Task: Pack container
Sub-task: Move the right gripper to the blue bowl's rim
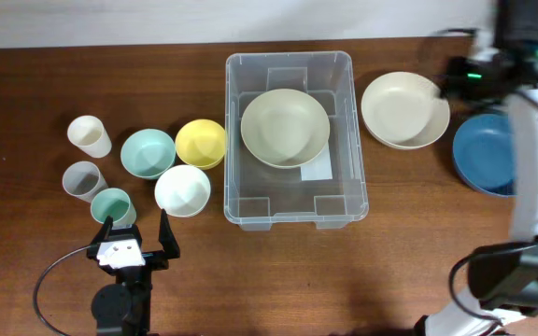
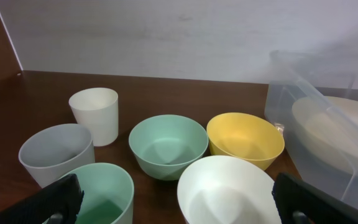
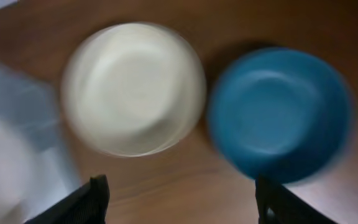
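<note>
Overhead: you've got the container [image 1: 292, 217] at table centre, upright, with a beige bowl [image 1: 285, 127] lying inside. At its 9 o'clock sit the yellow bowl [image 1: 201, 142], mint bowl [image 1: 148, 153] and white bowl [image 1: 182, 189], with three cups [image 1: 89, 135] further out. At its 3 o'clock is a cream bowl [image 1: 404, 109], with a blue bowl [image 1: 484, 154] beyond. Your left gripper [image 1: 136, 245] is at the container's 7 o'clock, fingers apart, empty. Right wrist view is blurred: right gripper [image 3: 182, 205] has its fingers wide apart over the cream and blue bowls.
</note>
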